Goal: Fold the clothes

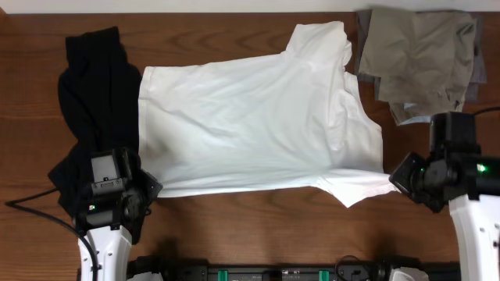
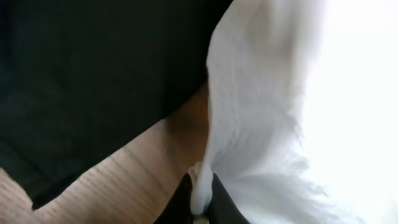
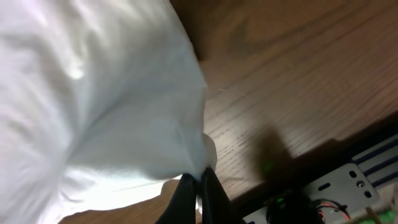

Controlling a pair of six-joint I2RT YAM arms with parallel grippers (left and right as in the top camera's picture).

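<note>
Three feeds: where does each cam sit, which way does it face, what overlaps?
Overhead: above the table, facing straight down on T-shirt, black garment, khaki pile; both arms show, left gripper and right gripper at the shirt's near edge.
Left wrist: on left arm, facing along its fingers, pinching the T-shirt; black garment behind.
Right wrist: on right arm, facing along its fingers, pinching the T-shirt; table beyond.
Shared: all three see the T-shirt.

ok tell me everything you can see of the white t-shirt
The large white soft-fabric T-shirt lies spread and wrinkled on the brown wooden table, hem toward the left, sleeves toward the right. Its left edge meets the black fabric garment. The left end effector is shut on a near hem corner, the right end effector on the near sleeve.
</note>
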